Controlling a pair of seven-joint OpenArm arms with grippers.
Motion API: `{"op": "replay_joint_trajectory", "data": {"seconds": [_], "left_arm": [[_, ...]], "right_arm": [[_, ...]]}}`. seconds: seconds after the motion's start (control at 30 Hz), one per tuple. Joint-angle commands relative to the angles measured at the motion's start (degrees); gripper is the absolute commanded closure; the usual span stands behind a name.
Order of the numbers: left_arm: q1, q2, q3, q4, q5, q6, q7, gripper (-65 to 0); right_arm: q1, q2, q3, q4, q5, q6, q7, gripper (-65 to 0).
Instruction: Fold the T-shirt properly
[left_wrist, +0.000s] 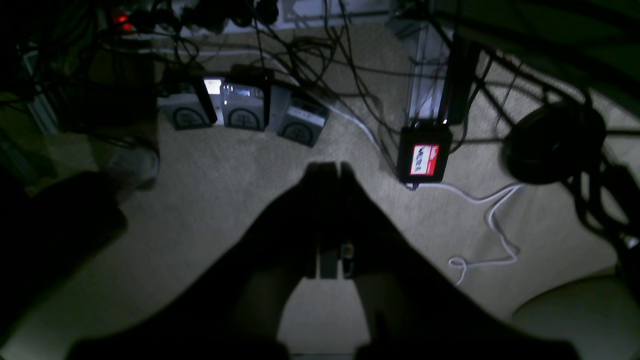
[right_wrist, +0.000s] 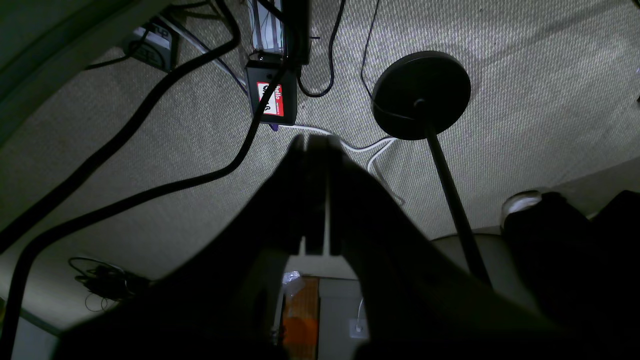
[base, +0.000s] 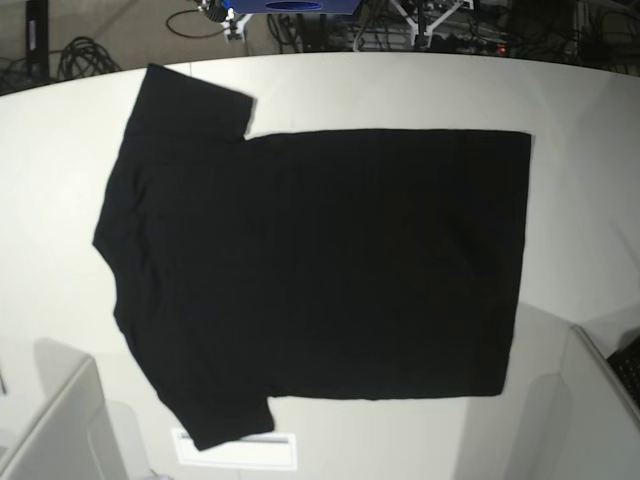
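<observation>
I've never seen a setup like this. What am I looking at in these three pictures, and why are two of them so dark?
This is a robot with two arms, and each picture comes from a different camera. The bright one looks down from above on a white table. A black T-shirt lies spread flat on it, sleeves towards the left, hem to the right. Nothing is folded yet.

The two dark pictures come from cameras mounted on the robot's wrists. The dark wedge in the middle of each is a gripper, the robot's pinching hand: the left gripper and the right gripper. Both look shut and hold nothing. They hang off the table, so these cameras see carpet, cables and small boxes on the floor rather than the shirt.
</observation>
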Motion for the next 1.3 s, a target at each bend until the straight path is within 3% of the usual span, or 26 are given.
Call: {"op": "replay_joint_trajectory", "data": {"seconds": [0.0, 0.9, 0.97, 1.07, 1.27], "left_arm": [[1.1, 0.0, 0.0, -0.1, -0.1, 0.0, 0.2, 0.0], [2.1, -0.3, 0.0, 0.3, 0.4, -0.1, 0.3, 0.0], [3.6, -1.6, 0.0, 1.4, 0.4, -0.1, 0.3, 0.0], [8.6, -3.7, 0.0, 7.7, 0.0, -0.1, 0.6, 0.0], [21.2, -7.4, 0.0, 26.0, -0.1, -0.1, 0.9, 0.0]], "right_arm": [[-0.1, 0.0, 0.1, 0.1, 0.0, -0.5, 0.0, 0.0], [-0.5, -0.3, 0.4, 0.1, 0.1, -0.6, -2.0, 0.0], [-2.1, -0.3, 0.5, 1.0, 0.2, -0.8, -2.1, 0.0], [-7.2, 0.0, 3.2, 8.0, 0.2, -0.8, -6.7, 0.0], [-23.8, 0.5, 7.2, 40.6, 0.1, -0.8, -19.8, 0.0]]}}
